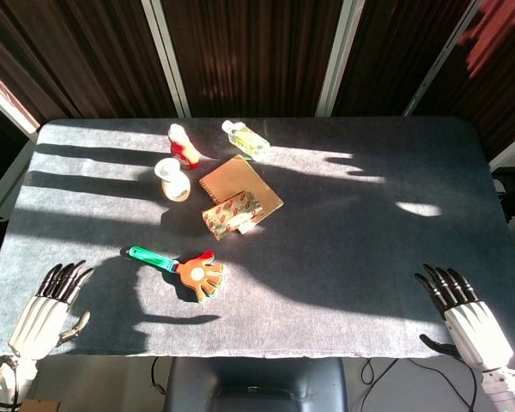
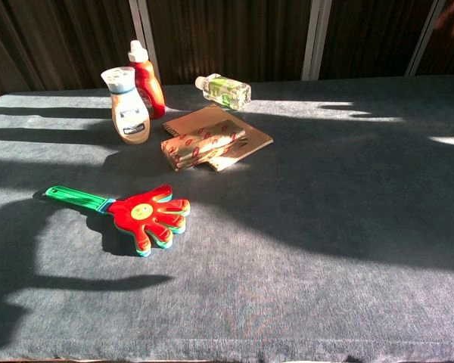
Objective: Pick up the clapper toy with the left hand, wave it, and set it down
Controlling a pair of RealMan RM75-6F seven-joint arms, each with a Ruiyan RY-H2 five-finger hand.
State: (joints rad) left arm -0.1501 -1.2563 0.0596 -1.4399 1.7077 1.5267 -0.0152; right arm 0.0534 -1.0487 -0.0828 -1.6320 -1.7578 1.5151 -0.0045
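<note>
- The clapper toy (image 1: 182, 268) is seen lying flat on the grey table (image 1: 360, 257), in the near-left part, with its green handle (image 1: 151, 257) pointing left and slightly far, and its hand-shaped head toward the right.
- The left hand (image 1: 47, 313) is held at the near-left edge of the table, fingers extended and slightly apart, nothing gripped; it is well apart from the toy.
- The right hand (image 1: 463, 313) is held at the near-right edge, fingers likewise extended and parted, empty.
- Neither hand is shown in the chest view; only the toy and the far items appear there.
- Further away, a red bottle (image 1: 182, 144), a pale bottle (image 1: 172, 178), a clear bottle lying on its side (image 1: 245, 139), a notebook (image 1: 240, 184) and a patterned packet (image 1: 232, 214) resting on it are grouped.
- The pick-up step is judged not yet begun: the toy is untouched.
- The next move is judged to call for the left hand to be brought forward and rightward over the handle, lowered, and closed around the handle rather than the head.
</note>
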